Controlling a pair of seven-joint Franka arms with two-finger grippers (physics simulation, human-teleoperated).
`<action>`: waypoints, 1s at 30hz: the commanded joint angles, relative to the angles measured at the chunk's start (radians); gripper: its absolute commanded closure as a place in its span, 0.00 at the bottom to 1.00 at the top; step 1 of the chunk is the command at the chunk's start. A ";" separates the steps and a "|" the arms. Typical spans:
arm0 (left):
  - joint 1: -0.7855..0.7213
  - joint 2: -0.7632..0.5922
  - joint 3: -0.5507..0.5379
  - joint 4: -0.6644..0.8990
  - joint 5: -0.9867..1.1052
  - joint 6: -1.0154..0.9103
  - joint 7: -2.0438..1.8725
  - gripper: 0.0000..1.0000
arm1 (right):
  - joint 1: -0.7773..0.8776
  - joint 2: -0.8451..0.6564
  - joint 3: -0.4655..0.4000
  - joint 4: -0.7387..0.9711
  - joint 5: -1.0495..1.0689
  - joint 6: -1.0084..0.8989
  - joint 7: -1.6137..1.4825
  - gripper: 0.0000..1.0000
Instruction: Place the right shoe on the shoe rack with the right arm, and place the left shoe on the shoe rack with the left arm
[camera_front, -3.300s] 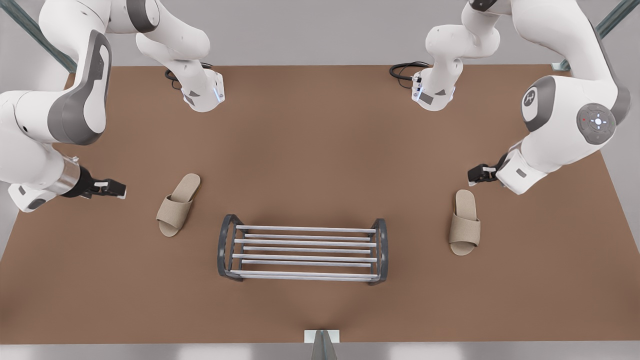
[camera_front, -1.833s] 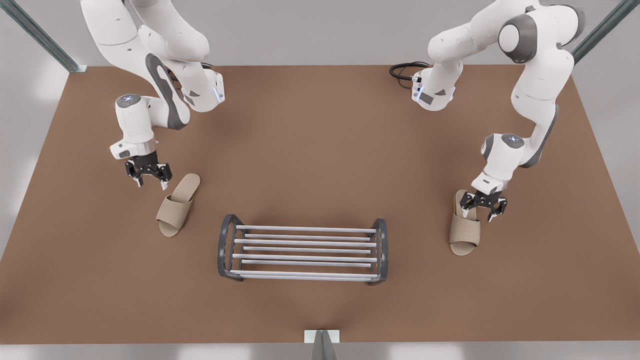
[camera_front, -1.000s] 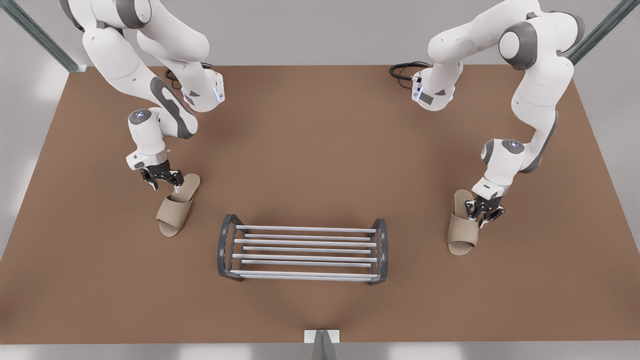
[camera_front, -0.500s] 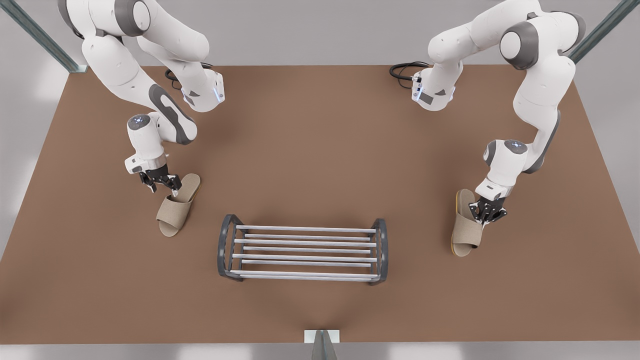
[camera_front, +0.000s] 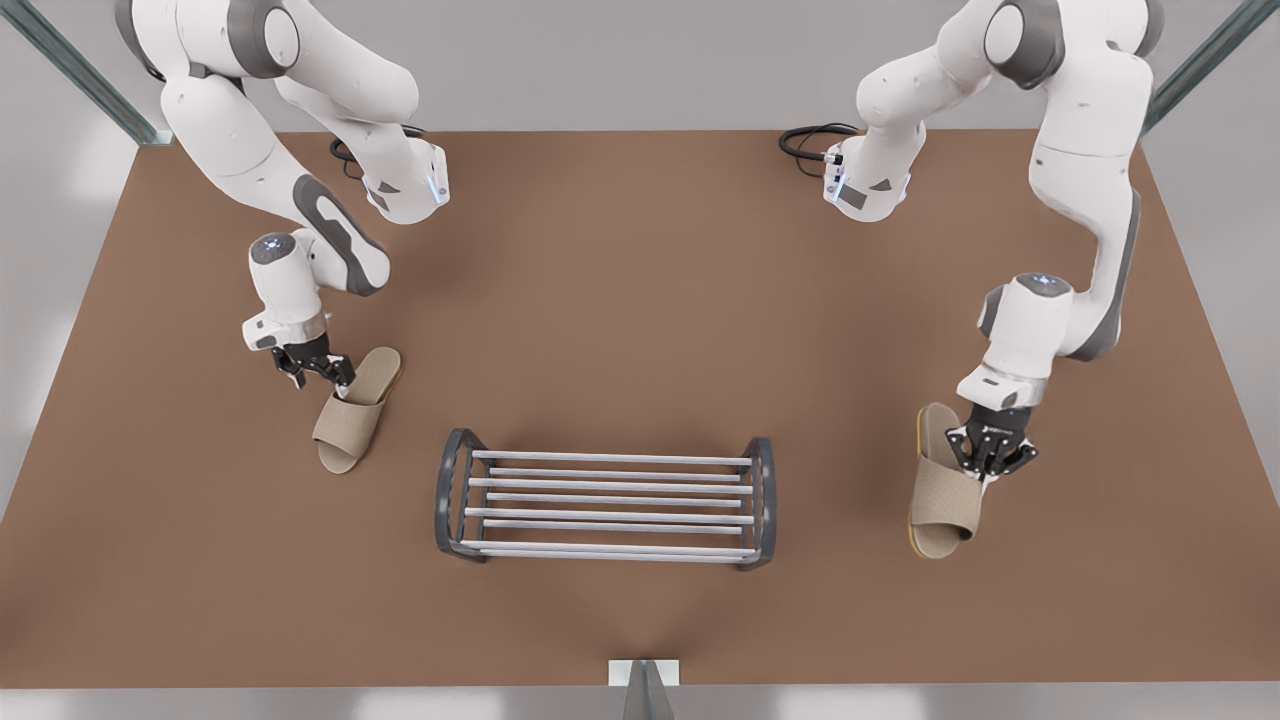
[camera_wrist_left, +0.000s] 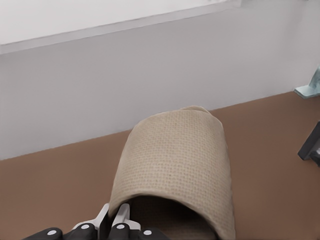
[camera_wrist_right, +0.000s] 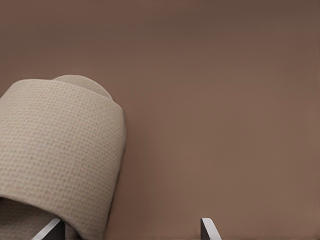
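The left shoe (camera_front: 943, 500) is a beige slipper on the front view's right, tilted so its yellowish sole edge shows. My left gripper (camera_front: 992, 455) is shut on the side of its band; in the left wrist view the fingers (camera_wrist_left: 119, 220) pinch the band of the left shoe (camera_wrist_left: 175, 160). The right shoe (camera_front: 350, 415) lies flat on the table at the front view's left. My right gripper (camera_front: 318, 370) hangs open at its heel side; in the right wrist view the right shoe (camera_wrist_right: 55, 150) sits by one fingertip (camera_wrist_right: 52, 229). The shoe rack (camera_front: 610, 460) stands between the shoes, bare.
The brown table (camera_front: 620, 300) carries both arm bases (camera_front: 405, 185) (camera_front: 865, 185) at the back, with black cables (camera_front: 810, 140) beside them. A metal post (camera_front: 645, 680) stands at the front edge. A dark rack end (camera_wrist_left: 311, 147) shows in the left wrist view.
Both grippers came down to the slippers. The left gripper shut on its slipper's band and carried it toward the front edge, tilting it. The right gripper stays open beside its unmoved slipper.
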 joint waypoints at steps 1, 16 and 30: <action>0.000 -0.018 -0.049 0.055 0.002 -0.284 -0.320 0.79 | 0.000 0.001 -0.002 0.001 0.000 0.000 -0.003 0.00; -0.047 -0.092 -0.395 0.351 0.011 -0.897 -0.637 0.79 | -0.003 0.029 -0.008 0.058 0.000 -0.002 -0.009 0.00; -0.494 0.109 -0.374 0.696 0.191 -1.221 -0.901 0.79 | -0.020 0.066 -0.007 0.113 -0.001 -0.002 -0.065 0.00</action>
